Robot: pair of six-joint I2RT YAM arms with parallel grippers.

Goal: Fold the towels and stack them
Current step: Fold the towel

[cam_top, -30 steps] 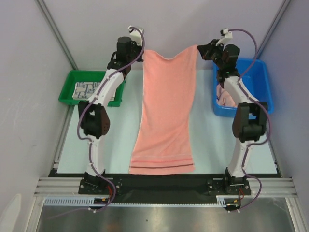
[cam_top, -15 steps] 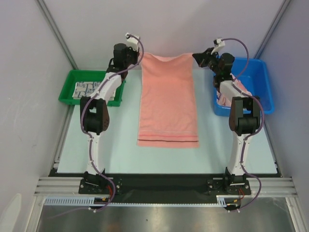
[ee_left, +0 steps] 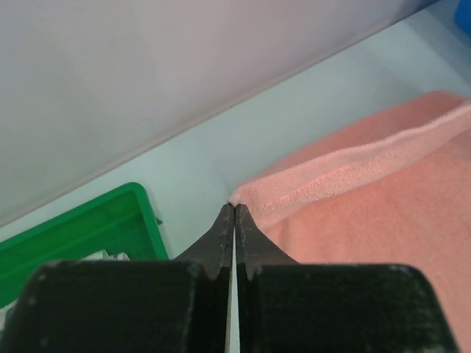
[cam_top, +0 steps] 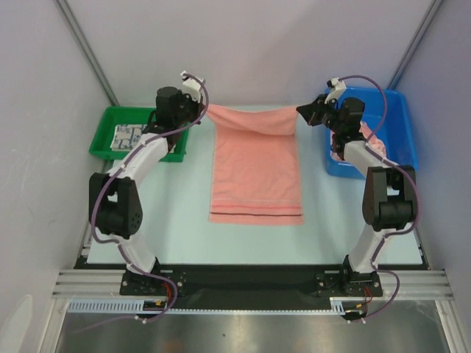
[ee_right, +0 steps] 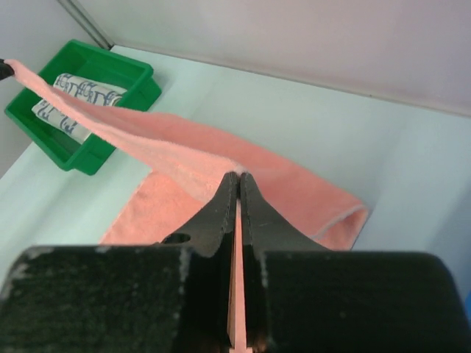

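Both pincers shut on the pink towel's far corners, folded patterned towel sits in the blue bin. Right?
Not quite. The folded patterned towel lies in the green bin on the left, not the blue bin; the top external view shows it. The rest holds: the left pincer and right pincer are each shut on a far corner of the pink towel.

Salmon towel [cam_top: 256, 173] was soft terry cloth, matt, with a fine nubbly pile and a thicker rolled hem. Patterned towel [cam_top: 126, 135] was matt cloth too. Green tray [cam_top: 101, 143] was smooth plastic with a slight sheen; blue bin [cam_top: 397, 125] was the same, glossier. Table [cam_top: 176, 220] top looked smooth, pale and matt. Left gripper [ee_left: 234, 209] and right gripper [ee_right: 239, 178] were matt black, faintly grainy plastic. Front rail [cam_top: 96, 283] was satin bare metal, and metal sheet [cam_top: 250, 332] was brushed and reflective.
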